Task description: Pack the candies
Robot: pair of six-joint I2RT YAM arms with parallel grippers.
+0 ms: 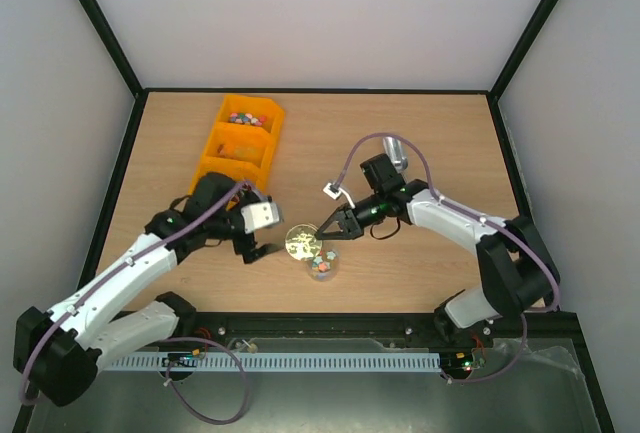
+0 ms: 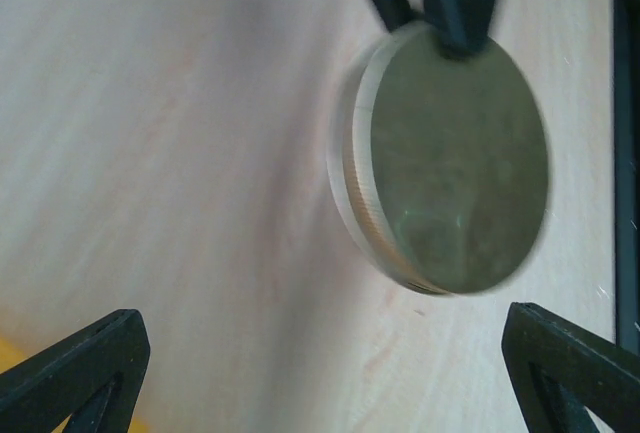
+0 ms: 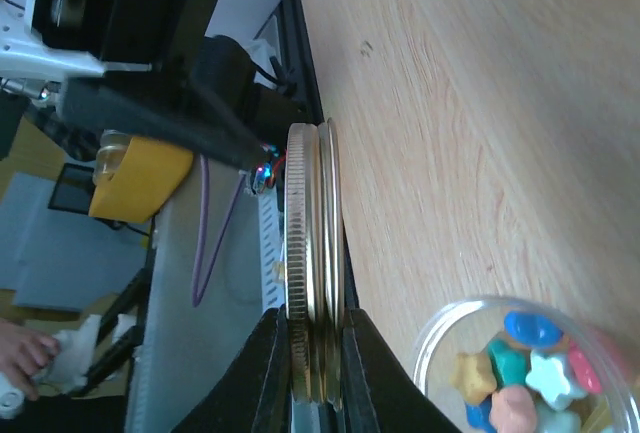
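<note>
Small bright candies (image 1: pixel 321 267) lie in a clear open jar (image 1: pixel 322 271) near the table's front edge; the right wrist view shows these candies (image 3: pixel 530 368) as star and round shapes. More candies (image 1: pixel 243 116) fill the far compartment of an orange bin (image 1: pixel 238 148). My right gripper (image 1: pixel 330 228) is shut on a gold jar lid (image 1: pixel 301 243), which it holds on edge just above and left of the jar. In the right wrist view the lid (image 3: pixel 312 243) is pinched between the fingers (image 3: pixel 268 373). My left gripper (image 1: pixel 262 246) stands open beside the lid (image 2: pixel 450 163), holding nothing.
The orange bin has several compartments and sits at the back left. A grey metallic object (image 1: pixel 397 153) lies behind the right arm. Black frame rails edge the table, with a cable tray (image 1: pixel 300 361) along the front.
</note>
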